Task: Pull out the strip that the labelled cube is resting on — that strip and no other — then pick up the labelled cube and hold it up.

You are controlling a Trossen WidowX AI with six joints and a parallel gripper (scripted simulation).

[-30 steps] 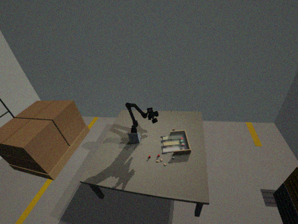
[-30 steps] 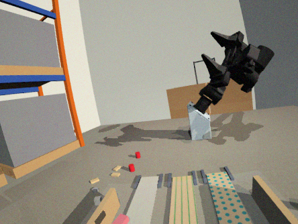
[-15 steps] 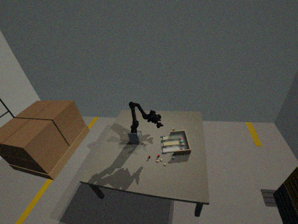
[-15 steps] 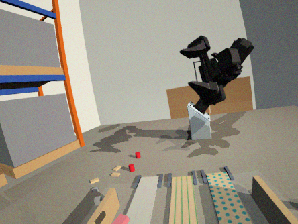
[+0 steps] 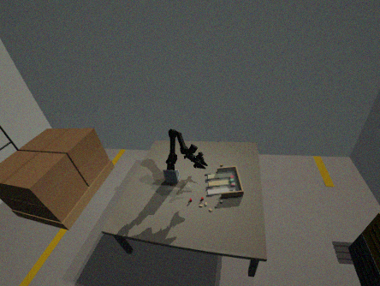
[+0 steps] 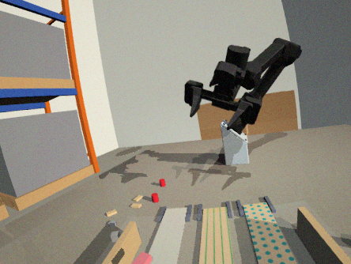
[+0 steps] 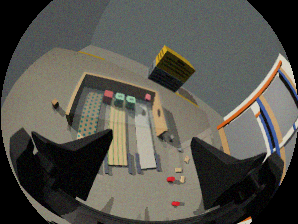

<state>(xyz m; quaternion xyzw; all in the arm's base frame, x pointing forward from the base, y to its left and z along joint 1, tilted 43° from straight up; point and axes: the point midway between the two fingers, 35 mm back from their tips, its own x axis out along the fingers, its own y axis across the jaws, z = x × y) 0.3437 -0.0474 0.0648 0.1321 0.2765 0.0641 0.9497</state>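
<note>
My gripper (image 5: 205,166) (image 6: 211,122) (image 7: 152,138) is open and empty, high above the table in front of the tray. A dotted strip (image 5: 212,176) (image 6: 266,233) (image 7: 89,117), a green-striped strip (image 5: 218,183) (image 6: 215,241) (image 7: 118,142) and a white strip (image 5: 218,191) (image 6: 167,233) (image 7: 145,137) lie side by side, their near ends out of the tray. At their far ends stand a red cube (image 7: 108,94), a green cube (image 7: 120,97), another green cube (image 7: 130,101) and a pink cube (image 7: 148,97). The green cubes seem to bear marks; which cube is labelled I cannot tell.
A wooden-walled tray (image 5: 240,181) (image 7: 120,84) surrounds the cubes. Small dark rails flank the strips' near ends. Two red cylinders (image 6: 162,182) (image 6: 155,198) and several tan blocks (image 6: 137,198) lie beside them. A small brown block (image 7: 55,103) lies on the tray's other side.
</note>
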